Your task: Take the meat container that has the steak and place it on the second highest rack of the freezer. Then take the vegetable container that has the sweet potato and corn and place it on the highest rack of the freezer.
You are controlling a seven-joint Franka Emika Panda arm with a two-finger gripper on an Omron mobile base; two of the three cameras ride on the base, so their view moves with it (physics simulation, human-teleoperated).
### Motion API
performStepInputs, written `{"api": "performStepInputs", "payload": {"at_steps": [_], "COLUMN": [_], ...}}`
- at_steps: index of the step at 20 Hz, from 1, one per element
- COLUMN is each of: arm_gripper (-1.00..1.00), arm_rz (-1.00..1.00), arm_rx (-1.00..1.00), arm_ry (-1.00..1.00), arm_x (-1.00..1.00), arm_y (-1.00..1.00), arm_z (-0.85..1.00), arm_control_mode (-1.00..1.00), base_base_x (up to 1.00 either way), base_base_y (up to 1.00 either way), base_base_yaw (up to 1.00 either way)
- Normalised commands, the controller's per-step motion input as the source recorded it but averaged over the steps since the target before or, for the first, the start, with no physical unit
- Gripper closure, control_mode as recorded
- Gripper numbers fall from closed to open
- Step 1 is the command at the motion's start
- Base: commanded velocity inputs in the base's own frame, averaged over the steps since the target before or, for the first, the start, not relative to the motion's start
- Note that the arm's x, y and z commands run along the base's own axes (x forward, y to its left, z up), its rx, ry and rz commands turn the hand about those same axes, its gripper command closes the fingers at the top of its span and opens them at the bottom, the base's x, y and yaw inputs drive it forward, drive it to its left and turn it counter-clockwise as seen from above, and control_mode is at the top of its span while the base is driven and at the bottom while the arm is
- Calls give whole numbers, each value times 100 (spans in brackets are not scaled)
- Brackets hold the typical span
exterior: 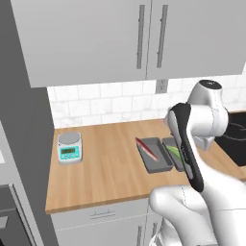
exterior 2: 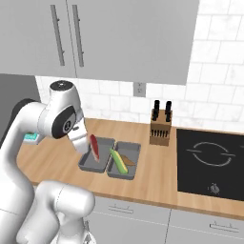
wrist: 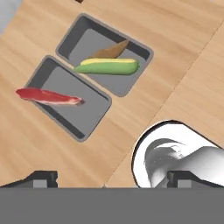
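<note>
While the arm hangs above the table: nothing is lifted yet, and both trays sit side by side on the light wooden table (exterior: 105,168).
End effector: the end effector (wrist: 111,177) shows its two dark fingertips far apart at the bottom of the hand view, jaws spread wide with nothing between them, well clear of the trays.
Meat tray: the shallow dark-grey rectangular meat container (wrist: 68,98) holds the thin red steak slab (wrist: 48,96), which lies diagonally and overhangs the rim near one corner.
Vegetable tray: the matching grey vegetable container (wrist: 105,52), just beside the meat tray, carries the long light-green corn cob (wrist: 107,67) and a brown tapered sweet potato (wrist: 111,49) behind it.
Landmark: taking the meat tray as reference, the vegetable tray lies on its cooktop side and the small teal kitchen scale (exterior: 69,146) lies well apart on the opposite side.
Handling, as a judgement: the meat tray looks stiff, thin-walled and light, with a smooth rim that may slip; the steak lies loose, so tilting could slide it out.
Where to grip: a long side wall near its middle, kept level.
View differences: the right base view adds the wooden knife block (exterior 2: 160,126) and black cooktop (exterior 2: 209,159); the left base view adds the scale; the hand view gives the tray contents most plainly.
</note>
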Motion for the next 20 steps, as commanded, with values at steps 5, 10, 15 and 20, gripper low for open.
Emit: {"api": "performStepInputs", "payload": {"at_steps": [5, 10, 15, 20], "arm_gripper": [-100, -100, -100, -100], "arm_rz": [-7, 0, 22, 1], "arm_rx": [2, 0, 0, -1], "arm_ry": [2, 0, 0, 0], "arm_x": [-4, -3, 0, 0], "arm_y": [0, 0, -3, 19], "arm_z": [-23, -38, -46, -56], "arm_control_mode": [-100, -100, -100, -100], "base_base_x": [0, 0, 0, 0], "base_base_y": [0, 0, 0, 0], "base_base_yaw": [0, 0, 0, 0]}}
